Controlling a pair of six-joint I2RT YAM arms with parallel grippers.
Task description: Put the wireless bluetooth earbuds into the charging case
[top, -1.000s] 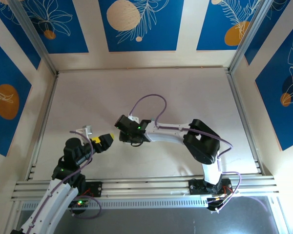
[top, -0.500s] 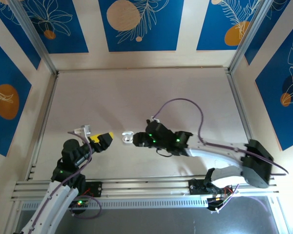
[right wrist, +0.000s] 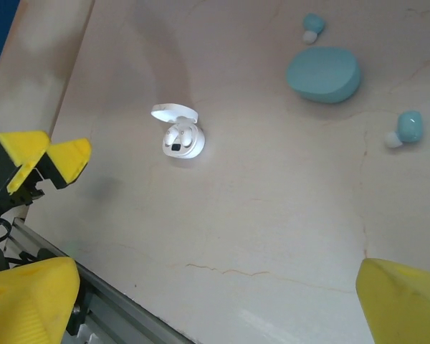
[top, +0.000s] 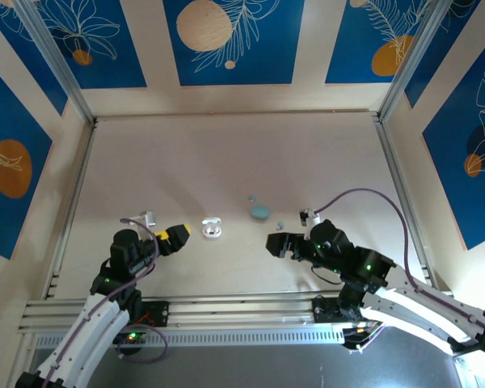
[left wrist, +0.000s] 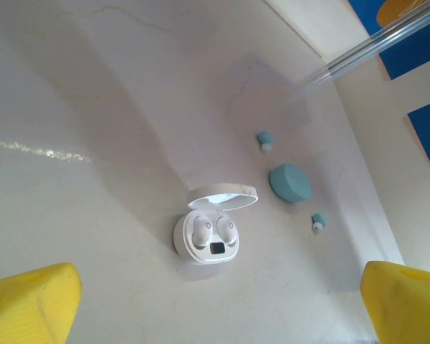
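A white charging case [left wrist: 208,236] lies open on the table, lid up, with two white earbuds [left wrist: 201,231] seated in its wells. It sits at the table's middle [top: 212,230] and also appears from the right wrist [right wrist: 183,136]. A closed pale blue case [top: 259,212] [left wrist: 289,182] [right wrist: 324,74] lies to its right. Two loose pale blue earbuds lie on either side of the blue case, one beyond it [left wrist: 264,140] [right wrist: 313,25] and one nearer [left wrist: 317,221] [right wrist: 405,127]. My left gripper [top: 179,234] [left wrist: 215,287] is open, just left of the white case. My right gripper [top: 273,244] [right wrist: 215,294] is open and empty, below the blue case.
The pale table [top: 226,153] is fenced by aluminium rails, with one running along the near edge [top: 242,303]. From the right wrist I see the left gripper's yellow fingers [right wrist: 46,156] beside the white case.
My right arm has drawn back to the right and towards its base, uncovering the open white case, the blue case and the blue earbuds. My left gripper has barely moved.
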